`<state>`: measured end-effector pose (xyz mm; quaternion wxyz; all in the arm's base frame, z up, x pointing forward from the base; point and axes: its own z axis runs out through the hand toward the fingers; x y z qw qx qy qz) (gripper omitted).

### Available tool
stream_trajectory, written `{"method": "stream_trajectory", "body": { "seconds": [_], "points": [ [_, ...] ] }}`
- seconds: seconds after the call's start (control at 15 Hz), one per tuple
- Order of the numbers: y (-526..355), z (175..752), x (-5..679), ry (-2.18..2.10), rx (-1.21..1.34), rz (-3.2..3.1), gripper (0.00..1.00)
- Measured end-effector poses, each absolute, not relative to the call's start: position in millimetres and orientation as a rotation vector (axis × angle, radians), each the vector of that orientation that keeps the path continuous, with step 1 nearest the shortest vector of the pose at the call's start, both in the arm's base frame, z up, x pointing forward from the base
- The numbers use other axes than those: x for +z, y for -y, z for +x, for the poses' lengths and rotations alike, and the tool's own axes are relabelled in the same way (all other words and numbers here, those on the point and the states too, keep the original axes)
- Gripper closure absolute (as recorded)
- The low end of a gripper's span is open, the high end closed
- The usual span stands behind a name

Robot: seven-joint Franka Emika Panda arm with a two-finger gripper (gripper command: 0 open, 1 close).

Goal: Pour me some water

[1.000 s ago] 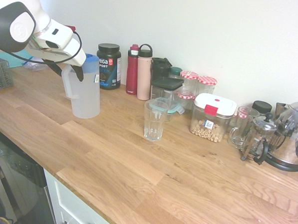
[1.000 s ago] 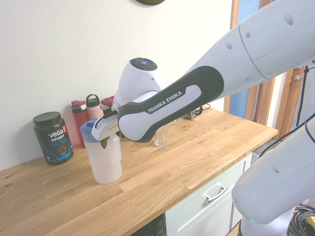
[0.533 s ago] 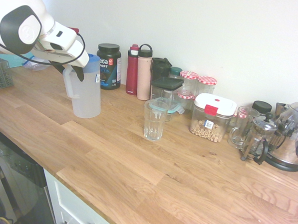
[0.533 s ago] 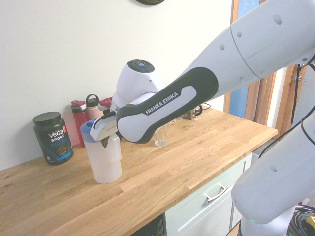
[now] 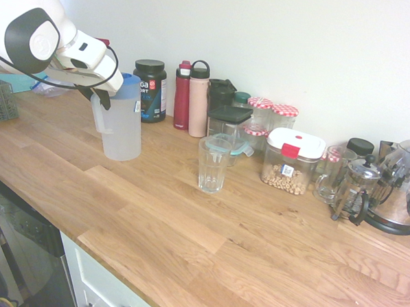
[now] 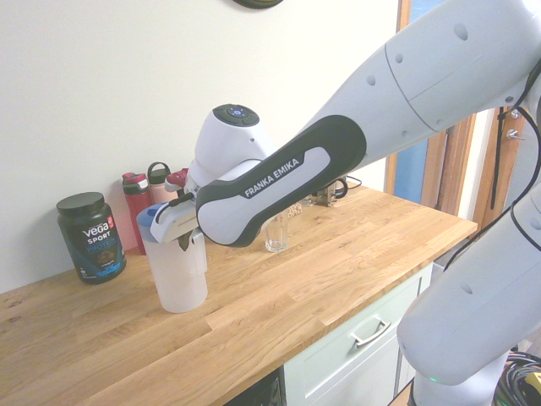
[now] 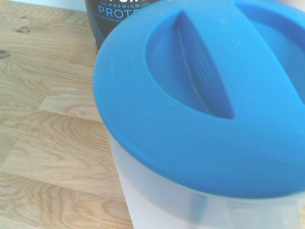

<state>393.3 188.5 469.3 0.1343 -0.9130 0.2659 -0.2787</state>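
Note:
A tall frosted-white jug (image 5: pixel 124 125) with a blue lid stands on the wooden counter at the left; the water in it cannot be made out through the frosted wall. My gripper (image 5: pixel 100 98) reaches in from the left and its dark fingers pinch the jug's side handle just under the lid. From the other side, the jug (image 6: pixel 179 275) and gripper (image 6: pixel 184 243) appear the same way. The blue lid (image 7: pixel 205 105) fills the wrist view. A ribbed clear glass (image 5: pixel 212 166) stands upright and empty to the jug's right, a jug's width or more away.
A black protein tub (image 5: pixel 150 90) and two bottles (image 5: pixel 192 98) stand against the wall just behind the jug. Jars, a lidded container (image 5: pixel 292 161), a French press (image 5: pixel 354 192) and a steel kettle (image 5: pixel 402 191) line the back right. The counter's front edge (image 5: pixel 83 247) drops off.
The fingers have closed in from wide apart onto the jug's handle. The jug has shifted slightly toward the glass with the hand.

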Motion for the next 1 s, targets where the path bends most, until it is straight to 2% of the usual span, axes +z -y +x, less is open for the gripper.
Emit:
{"method": "stream_trajectory", "body": {
  "seconds": [0.47,1.0],
  "points": [
    [-182,385,473,-0.786,-0.819,-2.645,1.0],
    [-120,292,540,-0.848,-0.798,-2.672,1.0]
  ]
}}
